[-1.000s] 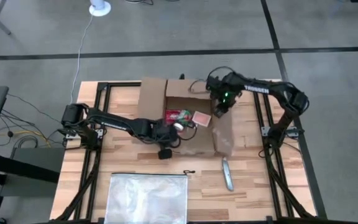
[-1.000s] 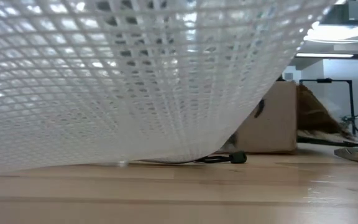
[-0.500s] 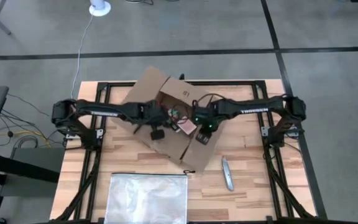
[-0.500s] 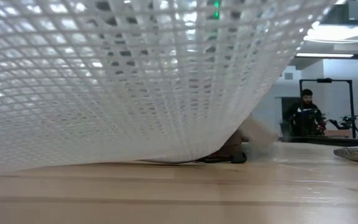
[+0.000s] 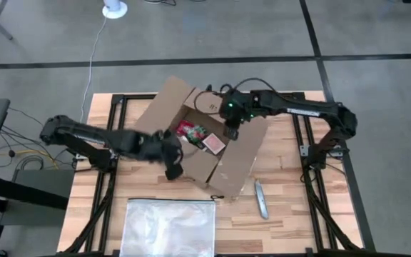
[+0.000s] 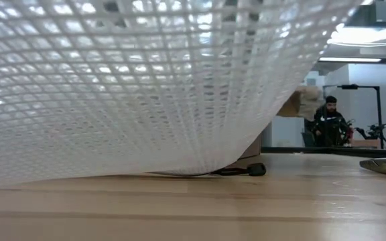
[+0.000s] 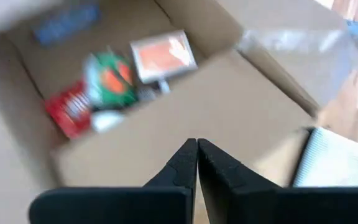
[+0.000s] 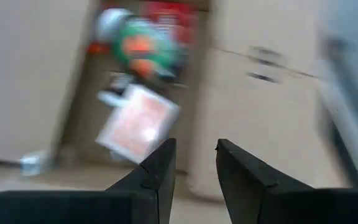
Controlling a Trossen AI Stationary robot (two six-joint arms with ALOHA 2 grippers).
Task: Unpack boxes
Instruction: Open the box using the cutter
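Reaching into the opened box (image 5: 198, 139) to unpack it.
Right gripper (image 8: 191, 163) fingers released above the contents; left gripper (image 7: 197, 157) clenched empty at the near wall.

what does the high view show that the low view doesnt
Only the high view shows the open brown cardboard box from above with its contents: a red packet and an orange-and-white card. It also shows both arms, the left end effector outside the box's near wall, the right end effector over the box's right side, and the grey utility knife on the wooden table.

Only the low view shows a person in the room behind.

Both show the clear mesh-reinforced plastic zip bag, which fills most of the low view, and part of the box.
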